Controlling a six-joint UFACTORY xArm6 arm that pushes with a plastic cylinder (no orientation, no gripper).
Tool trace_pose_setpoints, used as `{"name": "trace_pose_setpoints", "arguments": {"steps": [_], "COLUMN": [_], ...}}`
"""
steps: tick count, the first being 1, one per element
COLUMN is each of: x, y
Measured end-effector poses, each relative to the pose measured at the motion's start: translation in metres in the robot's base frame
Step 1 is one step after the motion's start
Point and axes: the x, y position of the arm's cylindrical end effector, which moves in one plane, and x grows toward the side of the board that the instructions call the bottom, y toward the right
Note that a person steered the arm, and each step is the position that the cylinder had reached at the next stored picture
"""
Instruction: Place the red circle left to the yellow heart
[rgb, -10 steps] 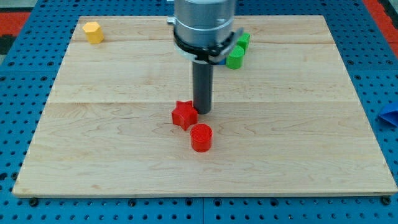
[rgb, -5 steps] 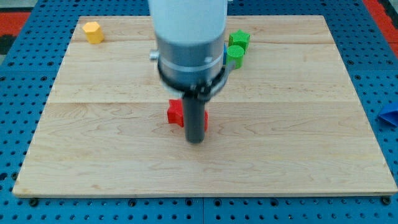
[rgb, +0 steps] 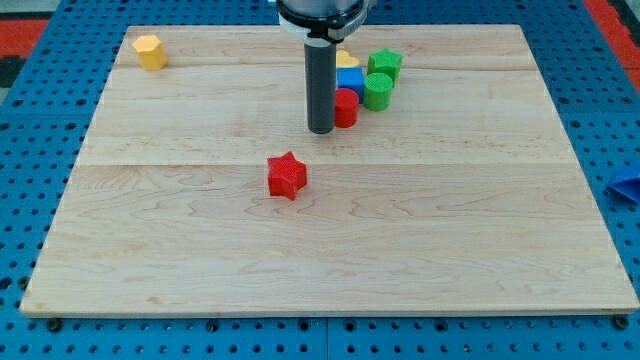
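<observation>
Standing upright, axis vertical, red circle (rgb: 346, 107) touches my tip (rgb: 320, 130) at its 3 o'clock, gripping nothing; yellow heart (rgb: 345, 61) at 12 o'clock, mostly hidden behind blue block (rgb: 350, 80).

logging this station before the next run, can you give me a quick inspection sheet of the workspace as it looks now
surface: wooden board on a blue pegboard.
job's things: red circle stands at the view's top centre, by the blue block; the yellow heart is mostly hidden behind the blue block.
clutter: red star alone mid-board; two green blocks right of the blue one; yellow block at the top left corner.
hand: none fitted; my tip sits against the red circle's left side.
cables: nothing seen.
surroundings: a blue object at the right edge, cut off.
</observation>
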Motion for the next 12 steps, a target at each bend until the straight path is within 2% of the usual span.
{"name": "trace_pose_setpoints", "arguments": {"steps": [2, 3, 4, 6, 8, 9, 10, 12], "x": [-0.007, 0.0, 0.027, 0.028, 0.063, 0.051, 0.031, -0.017], "y": [0.0, 0.002, 0.003, 0.011, 0.069, 0.1, 0.102, 0.037]}}
